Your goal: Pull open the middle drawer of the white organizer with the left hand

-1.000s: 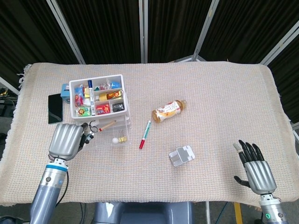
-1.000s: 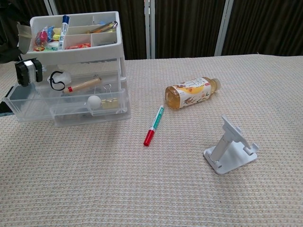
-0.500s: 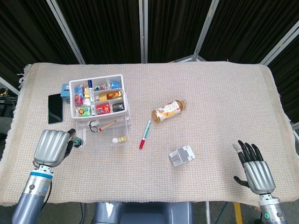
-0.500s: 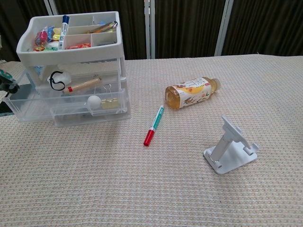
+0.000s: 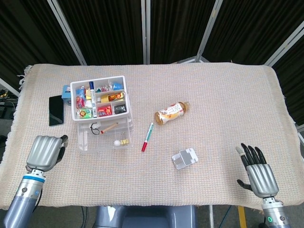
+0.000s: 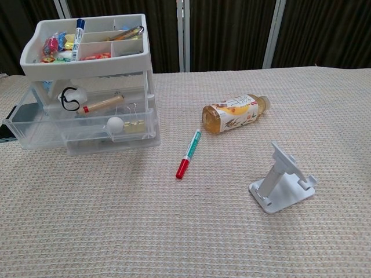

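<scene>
Middle drawer (image 6: 35,119) of white organizer (image 5: 99,111) stands pulled out | left hand (image 5: 44,152) clenched, holding nothing, apart | right hand (image 5: 258,175) released, spread, idle.

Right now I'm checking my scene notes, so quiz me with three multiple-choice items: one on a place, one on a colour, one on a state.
1. Where does the marker pen lie?
A. between the white organizer and the bottle
B. inside the top tray
C. under the phone stand

2. What colour is the pen's cap?
A. blue
B. red
C. yellow

3. How is the left hand?
A. gripping a drawer
B. resting on the bottle
C. away from the organizer, touching nothing

Answers: 1 A, it lies on the cloth between them. 2 B, the near end is red. 3 C, the head view shows it near the table edge, fingers curled.
</scene>
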`<action>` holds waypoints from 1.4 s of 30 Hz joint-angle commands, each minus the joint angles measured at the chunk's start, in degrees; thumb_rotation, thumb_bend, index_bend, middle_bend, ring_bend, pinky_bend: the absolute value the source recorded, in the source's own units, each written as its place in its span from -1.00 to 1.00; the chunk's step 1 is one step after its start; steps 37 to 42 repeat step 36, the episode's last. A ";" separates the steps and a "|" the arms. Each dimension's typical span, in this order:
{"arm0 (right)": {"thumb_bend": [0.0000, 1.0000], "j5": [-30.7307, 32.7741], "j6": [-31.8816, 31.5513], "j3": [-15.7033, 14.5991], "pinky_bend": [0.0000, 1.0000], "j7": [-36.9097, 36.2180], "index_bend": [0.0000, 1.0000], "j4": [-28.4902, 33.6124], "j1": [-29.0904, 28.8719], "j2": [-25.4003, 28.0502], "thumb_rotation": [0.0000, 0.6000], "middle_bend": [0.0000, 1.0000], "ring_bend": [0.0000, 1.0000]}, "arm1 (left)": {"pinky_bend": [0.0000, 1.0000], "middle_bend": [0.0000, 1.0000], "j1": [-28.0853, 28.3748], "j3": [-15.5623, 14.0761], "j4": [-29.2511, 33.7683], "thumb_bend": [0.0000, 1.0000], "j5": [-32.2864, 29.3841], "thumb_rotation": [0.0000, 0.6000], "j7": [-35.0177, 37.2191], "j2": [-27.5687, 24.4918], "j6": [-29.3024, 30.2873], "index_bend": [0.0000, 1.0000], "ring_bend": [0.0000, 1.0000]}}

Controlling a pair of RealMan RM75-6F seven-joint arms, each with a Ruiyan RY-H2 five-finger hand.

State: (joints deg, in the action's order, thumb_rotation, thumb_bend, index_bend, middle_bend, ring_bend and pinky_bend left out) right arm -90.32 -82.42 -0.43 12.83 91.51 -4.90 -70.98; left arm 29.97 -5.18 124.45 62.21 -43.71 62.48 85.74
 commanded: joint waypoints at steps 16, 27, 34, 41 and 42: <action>-0.97 1.17 0.74 0.36 -1.00 0.16 -0.85 -0.20 -0.21 0.03 1.00 -1.00 -1.00 | -0.21 -0.36 -9.74 -2.83 -20.76 -0.14 13.81 1.00 15.32 9.68 2.02 -0.80 -0.15; -0.97 1.37 0.83 0.49 -1.00 0.21 -0.85 -0.12 -0.32 0.04 1.00 -1.00 -1.00 | -1.00 -1.00 -16.35 -4.52 -30.81 -0.38 20.25 1.00 25.19 13.84 6.36 -1.00 -1.00; -0.97 1.75 1.03 0.72 -1.00 -0.14 -0.85 -0.06 -0.48 0.13 1.00 -1.00 -1.00 | -1.00 -1.00 -18.99 -3.20 -36.76 -0.38 21.55 1.00 28.57 15.69 8.14 -1.00 -1.00; -0.97 1.55 0.81 0.72 -1.00 -0.32 -0.85 -0.05 -0.45 0.21 1.00 -1.00 -1.00 | -1.00 -1.00 -19.54 -3.04 -37.43 -0.38 22.28 1.00 29.32 15.76 8.57 -1.00 -1.00; -0.97 1.55 0.81 0.72 -1.00 -0.32 -0.85 -0.05 -0.45 0.21 1.00 -1.00 -1.00 | -1.00 -1.00 -19.54 -3.04 -37.43 -0.38 22.28 1.00 29.32 15.76 8.57 -1.00 -1.00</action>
